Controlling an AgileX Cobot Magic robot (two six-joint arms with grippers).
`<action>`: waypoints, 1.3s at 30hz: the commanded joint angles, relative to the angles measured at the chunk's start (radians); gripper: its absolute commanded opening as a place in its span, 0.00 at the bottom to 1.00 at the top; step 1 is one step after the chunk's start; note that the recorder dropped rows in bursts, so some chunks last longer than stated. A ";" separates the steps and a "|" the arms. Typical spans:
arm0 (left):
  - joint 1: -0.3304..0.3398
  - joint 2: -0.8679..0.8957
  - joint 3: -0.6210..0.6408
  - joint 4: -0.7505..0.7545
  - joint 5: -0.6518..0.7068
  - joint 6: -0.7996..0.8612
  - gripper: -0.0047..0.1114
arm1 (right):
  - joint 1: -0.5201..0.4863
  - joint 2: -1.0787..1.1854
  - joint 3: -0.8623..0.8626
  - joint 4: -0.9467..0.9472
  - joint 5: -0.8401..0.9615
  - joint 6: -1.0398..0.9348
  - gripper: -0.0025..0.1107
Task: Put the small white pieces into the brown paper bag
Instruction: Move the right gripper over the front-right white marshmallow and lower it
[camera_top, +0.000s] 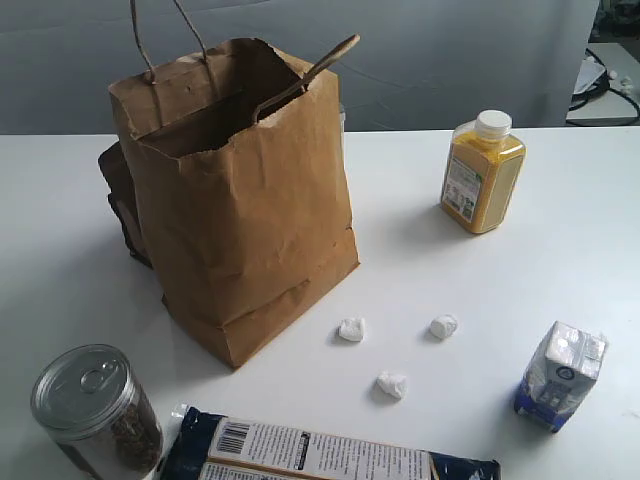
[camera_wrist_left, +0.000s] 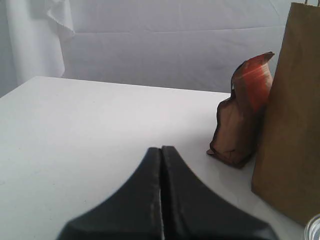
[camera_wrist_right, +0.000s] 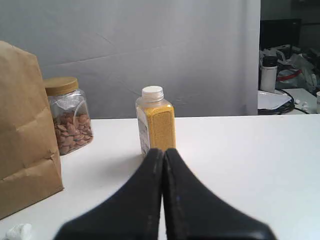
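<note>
Dark-blue packet (camera_top: 320, 455) lies at the bottom edge; above it, small white pieces (camera_top: 392, 385) sit on the bench (camera_top: 560, 250), lower right of the brown paper bag (camera_top: 250, 220). Left gripper (camera_wrist_left: 161, 150) and right gripper (camera_wrist_right: 163, 150) are closed, empty.

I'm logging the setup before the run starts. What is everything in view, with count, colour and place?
paper bag: one, brown, standing open, left of centre
small white pieces: three, white, on the table in front of the bag's right corner
bottle: one, yellow with white cap, far right
carton: one, white and blue, near right
tin-lidded jar: one, clear with silver lid, near left
packet: one, dark blue with white label, lying along the near edge
pouch: one, dark brown, against the bag's far left side
nut jar: one, clear with tan lid, beyond the bag; shown only in the right wrist view
table: one, white
left hand: black, shut, empty
right hand: black, shut, empty
</note>
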 joint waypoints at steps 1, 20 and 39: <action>-0.007 -0.003 0.004 -0.008 -0.006 -0.004 0.04 | -0.009 -0.006 0.003 0.006 -0.006 0.002 0.02; -0.007 -0.003 0.004 -0.008 -0.006 -0.004 0.04 | 0.052 0.279 -0.380 0.448 0.228 -0.218 0.02; -0.007 -0.003 0.004 -0.008 -0.006 -0.004 0.04 | 0.214 1.324 -0.931 0.495 0.603 -0.326 0.02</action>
